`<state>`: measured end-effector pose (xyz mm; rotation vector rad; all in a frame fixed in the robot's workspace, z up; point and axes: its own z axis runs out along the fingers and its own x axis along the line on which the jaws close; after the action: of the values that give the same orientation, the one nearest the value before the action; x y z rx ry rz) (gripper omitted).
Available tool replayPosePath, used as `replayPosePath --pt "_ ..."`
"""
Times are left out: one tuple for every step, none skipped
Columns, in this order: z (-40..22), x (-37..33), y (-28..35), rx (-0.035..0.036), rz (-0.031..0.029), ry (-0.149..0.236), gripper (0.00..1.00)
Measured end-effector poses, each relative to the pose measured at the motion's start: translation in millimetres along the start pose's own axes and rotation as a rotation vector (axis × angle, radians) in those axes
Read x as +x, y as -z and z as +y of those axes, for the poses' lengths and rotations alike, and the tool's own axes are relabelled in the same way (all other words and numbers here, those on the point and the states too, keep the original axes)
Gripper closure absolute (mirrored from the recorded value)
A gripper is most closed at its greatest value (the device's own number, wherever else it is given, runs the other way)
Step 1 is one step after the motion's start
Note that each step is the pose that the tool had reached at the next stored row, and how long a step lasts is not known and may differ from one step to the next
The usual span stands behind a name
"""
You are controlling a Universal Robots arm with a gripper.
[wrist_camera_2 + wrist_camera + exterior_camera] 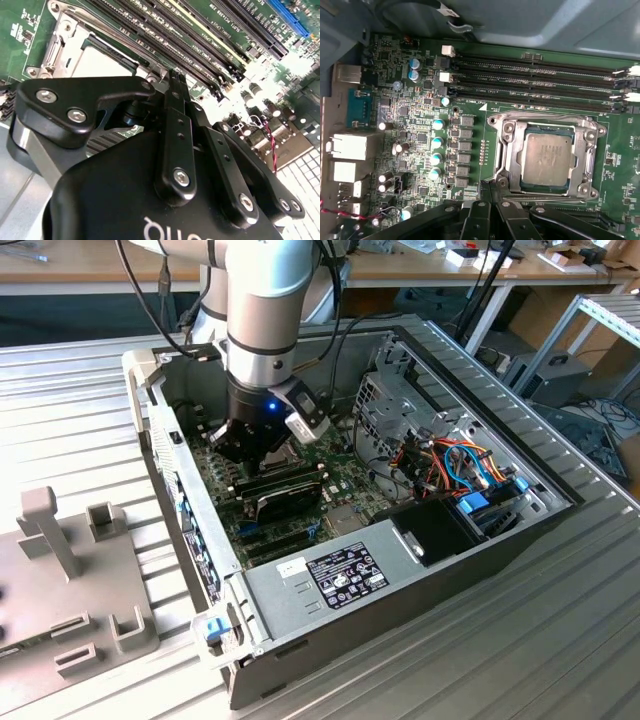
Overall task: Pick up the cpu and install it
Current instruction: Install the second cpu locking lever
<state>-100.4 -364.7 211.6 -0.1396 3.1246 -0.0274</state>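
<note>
**Gripper closed beside the socket, cpu seated**

My gripper (172, 77) lies closest to the lens. In the second wrist view its black body and linkages take up the foreground, and the two fingers run together to a single tip. The first wrist view shows the gripper (490, 187) the same way: fingers meeting, with nothing that I can see between them. So I read my tool as closed and carrying nothing.

The cpu (547, 160) is not in my grasp. It lies flat, silvery top up, inside the socket frame (502, 150) on the green motherboard (420, 125), just beside the memory slots (535, 75). My fingertips sit just beside the frame's edge, apart from the chip. In the second wrist view the cpu (95, 62) shows as a pale patch beyond my body.

In the exterior view my arm (260, 310) reaches straight down into the open computer case (560, 490), with the gripper (255, 445) low over the board.

I judge the pick and the placing done, and the work is at the seating end of the install. I cannot tell whether the frame is clamped down or only resting round the chip.

Any move from here calls for a light, level touch. The chip must stay square in its seat, and my fingertips must stay off the small parts crowded around the socket.
</note>
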Motion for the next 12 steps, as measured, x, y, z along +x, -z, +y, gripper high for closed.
replayPosePath --pt "0.0 0.0 2.7 0.0 0.0 0.0 0.89" --pt "-0.1 0.0 4.4 0.0 0.0 0.0 0.89" --pt "-0.1 -0.1 6.6 0.0001 0.0 0.0 0.89" --pt "-0.2 -0.1 8.9 0.0 0.0 0.0 0.89" --pt "-0.2 -0.1 10.6 0.0 0.0 0.0 0.89" --pt "-0.2 -0.1 12.0 0.0 0.0 0.0 0.89" --pt "-0.2 -0.2 12.7 0.0001 0.0 0.0 0.89" --pt "-0.2 -0.2 12.9 -0.0001 -0.0001 0.0 0.89" --pt "-0.2 -0.2 12.9 -0.0002 -0.0001 0.0 0.89" --pt "-0.2 -0.2 13.0 -0.0001 -0.0001 0.0 0.89" --pt "-0.2 -0.1 13.1 0.0001 0.0 0.0 0.89" --pt "-0.2 -0.2 13.1 0.0 0.0 0.0 0.89"
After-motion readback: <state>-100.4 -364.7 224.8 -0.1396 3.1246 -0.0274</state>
